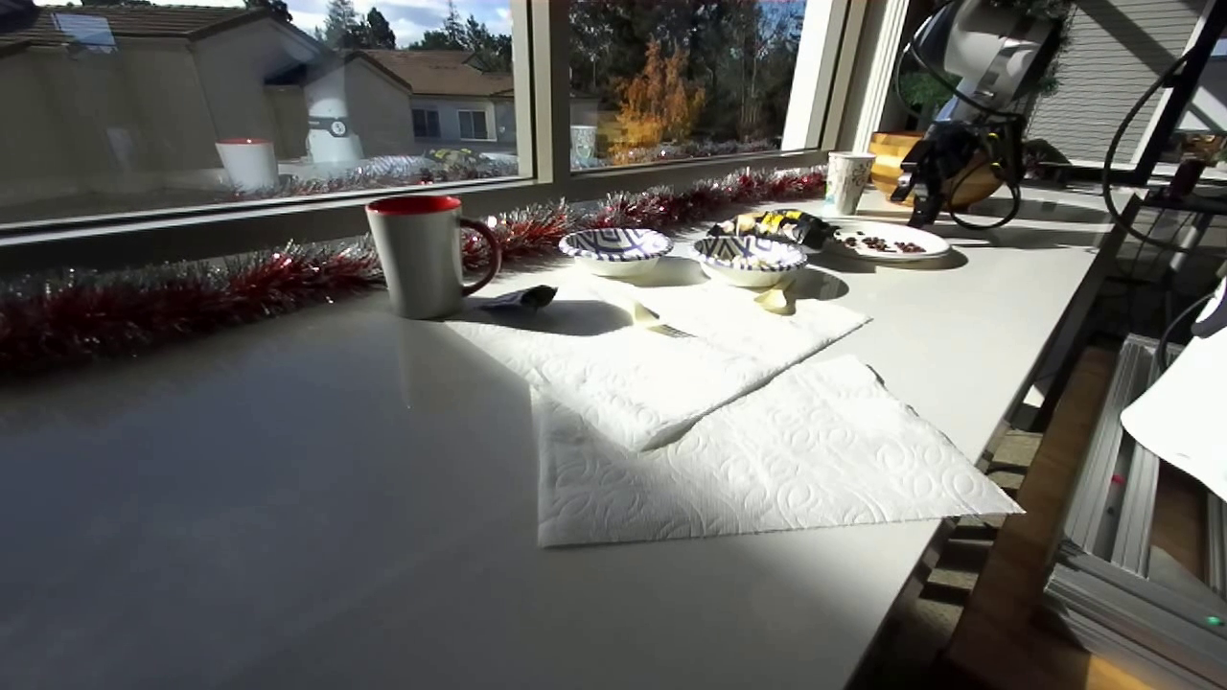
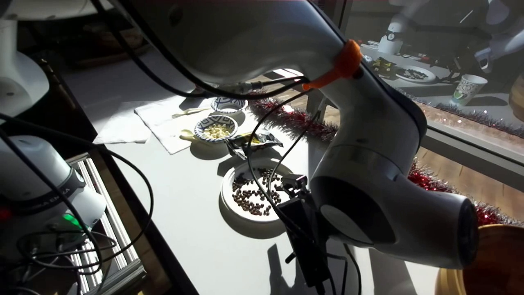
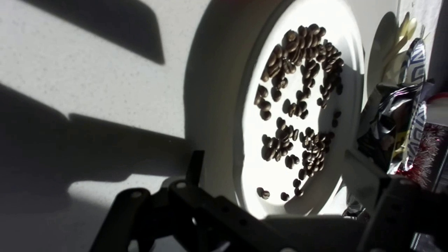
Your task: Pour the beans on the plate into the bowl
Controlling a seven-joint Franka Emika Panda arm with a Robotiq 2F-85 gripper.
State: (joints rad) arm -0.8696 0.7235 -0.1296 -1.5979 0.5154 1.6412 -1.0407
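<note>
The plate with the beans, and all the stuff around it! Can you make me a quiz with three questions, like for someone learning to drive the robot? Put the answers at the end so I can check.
1. True or false: in the wrist view, the end effector stands open.

2. Pick one. In the wrist view, what are the dark beans lying on or in?
A. the paper cup
B. the white plate
C. the wooden bowl

3. Fill the gap: in an exterior view, the mug is white outside and ____ inside.

Key: 1. True. 2. B. 3. Red.
</note>
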